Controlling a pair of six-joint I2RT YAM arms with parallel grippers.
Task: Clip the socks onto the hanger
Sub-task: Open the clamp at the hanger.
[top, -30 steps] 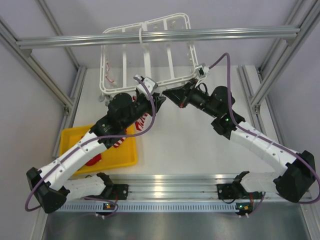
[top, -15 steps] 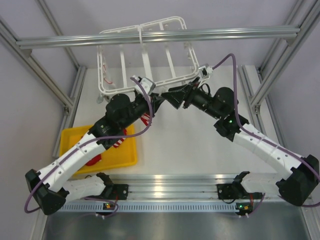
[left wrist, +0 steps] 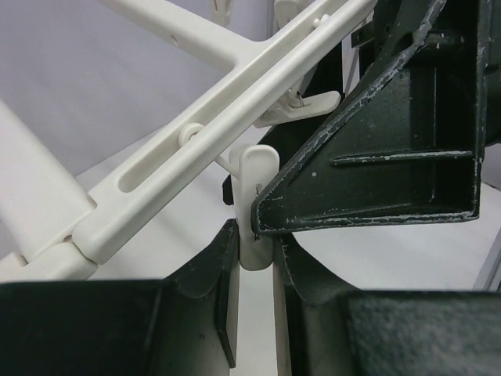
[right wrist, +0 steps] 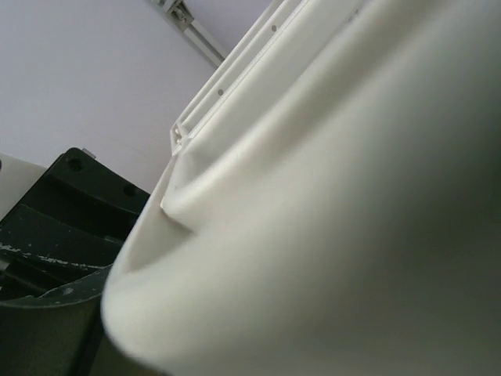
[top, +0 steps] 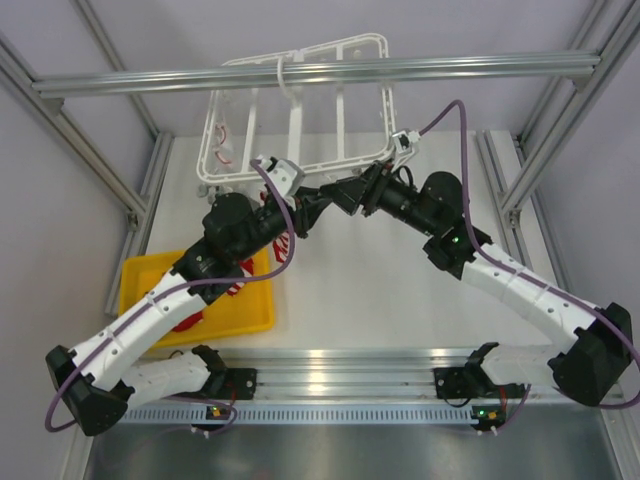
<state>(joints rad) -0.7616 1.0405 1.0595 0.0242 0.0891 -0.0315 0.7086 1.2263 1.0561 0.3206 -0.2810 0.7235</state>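
Note:
The white hanger [top: 384, 100] hangs from the overhead rail at the back. My left gripper [top: 308, 203] reaches up to its near bar [left wrist: 196, 133] and is shut on a small white dangling clip [left wrist: 257, 243], pinched between both fingertips. My right gripper [top: 340, 193] meets it from the right at the same bar; one of its black fingers [left wrist: 391, 157] presses against that clip's top. Blurred white hanger plastic [right wrist: 329, 196] fills the right wrist view, hiding the right jaws. Red socks [top: 190, 318] lie in the tray, and another red piece [top: 284, 245] shows under the left arm.
A yellow tray [top: 250, 318] sits on the table at the front left, partly under the left arm. An aluminium rail [top: 320, 74] crosses above the hanger, with upright rails [top: 150, 190] at both sides of the table.
The hanger has swung and now hangs further right and more level. The left gripper has shifted slightly left along its near bar, and the left gripper has closed on the clip.

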